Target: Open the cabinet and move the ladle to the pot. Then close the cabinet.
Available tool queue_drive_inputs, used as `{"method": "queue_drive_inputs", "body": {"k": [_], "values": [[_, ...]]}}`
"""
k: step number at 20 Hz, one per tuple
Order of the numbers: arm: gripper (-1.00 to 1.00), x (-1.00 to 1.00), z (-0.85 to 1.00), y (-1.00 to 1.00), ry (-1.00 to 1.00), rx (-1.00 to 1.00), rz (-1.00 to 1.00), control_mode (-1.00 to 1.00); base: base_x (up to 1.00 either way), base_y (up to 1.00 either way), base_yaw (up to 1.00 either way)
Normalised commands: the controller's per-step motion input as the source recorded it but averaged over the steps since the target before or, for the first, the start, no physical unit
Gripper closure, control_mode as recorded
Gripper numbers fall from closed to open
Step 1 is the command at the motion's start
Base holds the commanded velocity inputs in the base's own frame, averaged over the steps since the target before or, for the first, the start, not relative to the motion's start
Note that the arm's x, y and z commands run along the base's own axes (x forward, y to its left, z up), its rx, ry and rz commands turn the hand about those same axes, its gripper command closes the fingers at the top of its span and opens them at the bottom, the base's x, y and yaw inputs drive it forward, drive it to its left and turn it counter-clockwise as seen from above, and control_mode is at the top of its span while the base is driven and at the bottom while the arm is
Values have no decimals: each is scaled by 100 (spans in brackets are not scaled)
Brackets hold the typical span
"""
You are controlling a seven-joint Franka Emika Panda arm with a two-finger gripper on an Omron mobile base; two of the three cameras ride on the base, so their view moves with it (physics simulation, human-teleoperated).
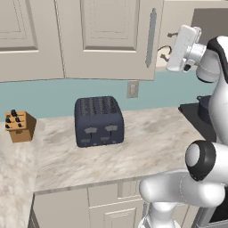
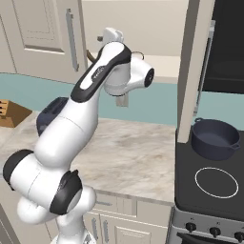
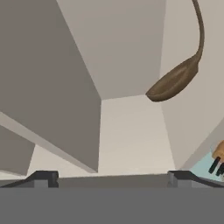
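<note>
Brown ladle point(image 3: 181, 74) inside the opened cabinet point(image 3: 131, 52), bowl low, thin curved handle rising. Gripper point(image 3: 112, 177) spread wide, empty, short of it. Probably light, rigid, smooth; best pinched mid-handle. Pot point(image 2: 215, 138) waiting on the stove point(image 2: 209, 200).

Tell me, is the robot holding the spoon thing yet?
No, nothing is held. The gripper is open and empty, with the brown ladle ahead of it inside the cabinet, not between its fingers.
</note>
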Motion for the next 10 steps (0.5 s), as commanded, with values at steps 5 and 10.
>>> {"method": "queue_drive_inputs", "body": {"k": [5, 10], "values": [[-100, 16, 3, 2, -2, 0, 0, -100, 0, 0, 0], [-100, 14, 0, 8, 0, 0, 0, -100, 0, 0, 0]]}}
